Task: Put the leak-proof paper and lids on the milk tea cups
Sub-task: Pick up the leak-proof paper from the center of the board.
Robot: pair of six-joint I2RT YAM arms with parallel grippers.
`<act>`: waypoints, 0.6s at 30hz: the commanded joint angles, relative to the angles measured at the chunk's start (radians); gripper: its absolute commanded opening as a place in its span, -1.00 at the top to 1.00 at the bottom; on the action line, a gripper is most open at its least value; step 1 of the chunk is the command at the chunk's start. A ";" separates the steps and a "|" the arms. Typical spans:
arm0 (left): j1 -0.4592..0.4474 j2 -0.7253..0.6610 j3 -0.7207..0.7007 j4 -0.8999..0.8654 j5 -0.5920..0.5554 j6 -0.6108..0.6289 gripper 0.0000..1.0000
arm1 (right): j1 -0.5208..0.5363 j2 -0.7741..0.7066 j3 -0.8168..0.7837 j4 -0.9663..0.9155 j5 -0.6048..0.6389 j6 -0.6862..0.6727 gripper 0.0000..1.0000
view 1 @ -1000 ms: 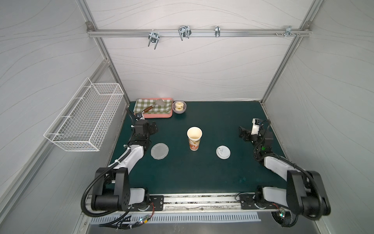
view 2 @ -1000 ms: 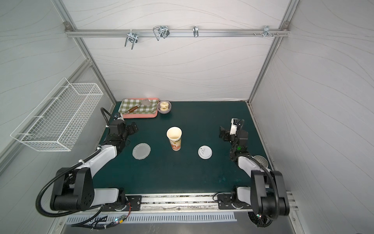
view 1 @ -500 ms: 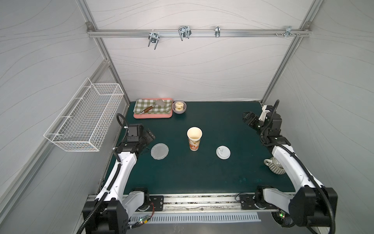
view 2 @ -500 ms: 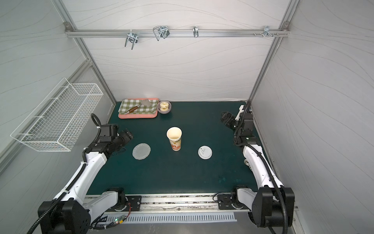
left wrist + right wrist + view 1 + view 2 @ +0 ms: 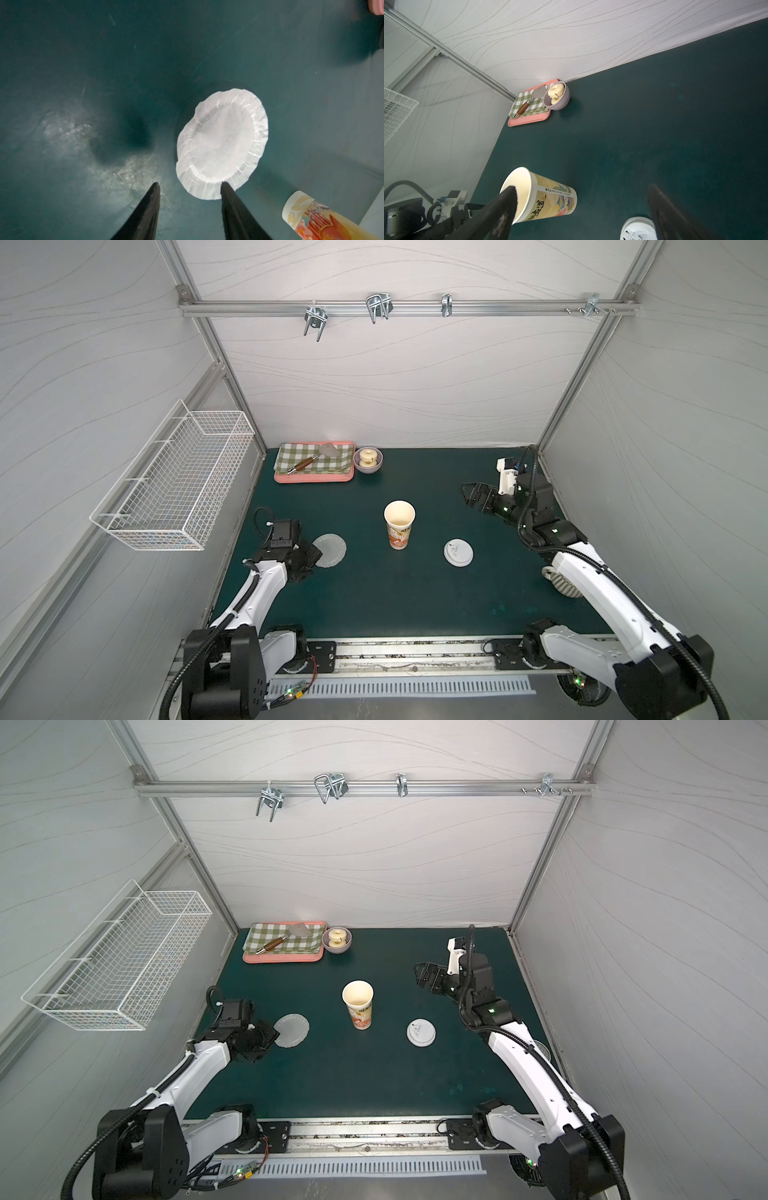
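Paper point(image 5: 222, 143) lies flat on the green mat point(image 5: 374, 597), apart from the cup point(image 5: 399, 526), at the tips of the left gripper point(image 5: 189, 185), whose jaws stand half open and empty; closing on so thin a sheet could just scrape the mat or crumple it.

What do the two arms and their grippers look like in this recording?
The left arm and right arm both have white shell links with black joints and black bases. A black cable hose runs along each arm. The left gripper and right gripper have black fingers that taper to narrow tips. A small green light glows on the right arm.
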 commanded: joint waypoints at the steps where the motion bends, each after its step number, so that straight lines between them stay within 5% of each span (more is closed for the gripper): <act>1: 0.005 0.045 -0.008 0.084 0.010 -0.010 0.17 | 0.008 -0.026 0.021 -0.041 0.025 -0.028 -0.98; 8: 0.005 0.163 -0.010 0.144 0.028 0.006 0.26 | 0.011 -0.033 0.028 -0.056 0.023 -0.041 -0.98; 15: 0.005 0.162 0.002 0.153 0.027 0.039 1.00 | 0.017 -0.033 0.024 -0.058 0.016 -0.041 -0.98; 18: 0.005 0.127 0.014 0.131 0.024 0.052 1.00 | 0.020 -0.030 0.028 -0.064 0.010 -0.037 -0.98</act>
